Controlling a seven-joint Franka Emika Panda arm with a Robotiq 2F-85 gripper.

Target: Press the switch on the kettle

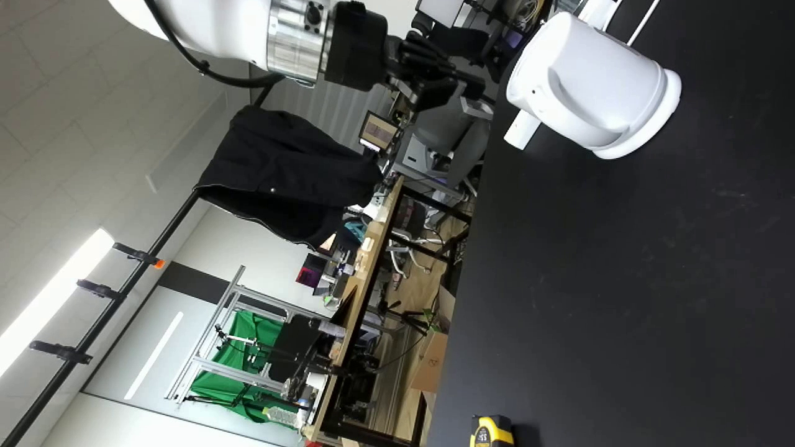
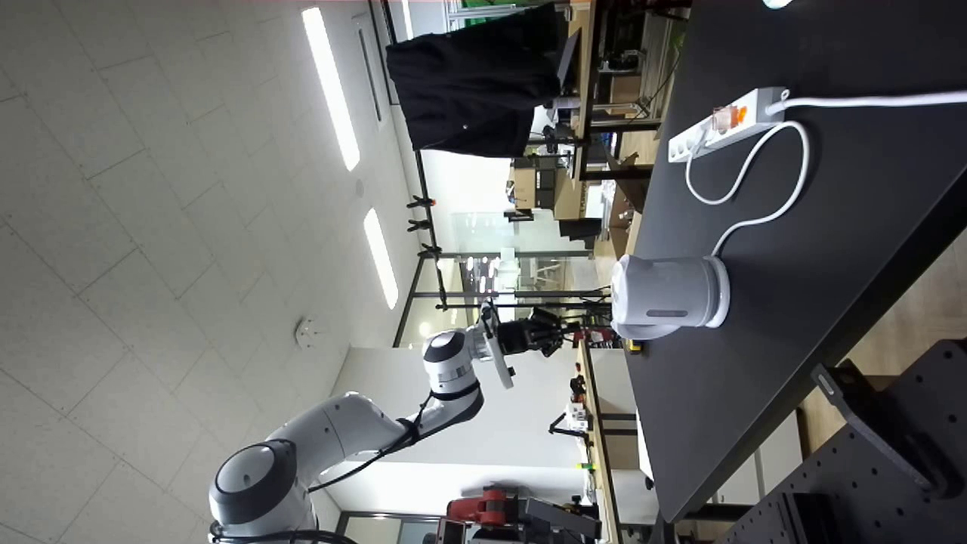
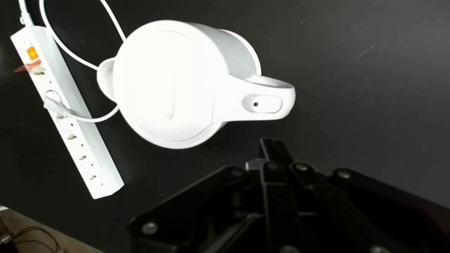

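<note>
My end effector is pinched narrow, empty; if I press the switch off-centre, I could slip or tip the kettle.

White and smooth-sided, the kettle stands upright on its round base on the dark worktop, lid down, spout opposite handle. Along the handle's top sits an oval switch with a dark red dot toward the lid; whether it is pressed cannot be told.
</note>
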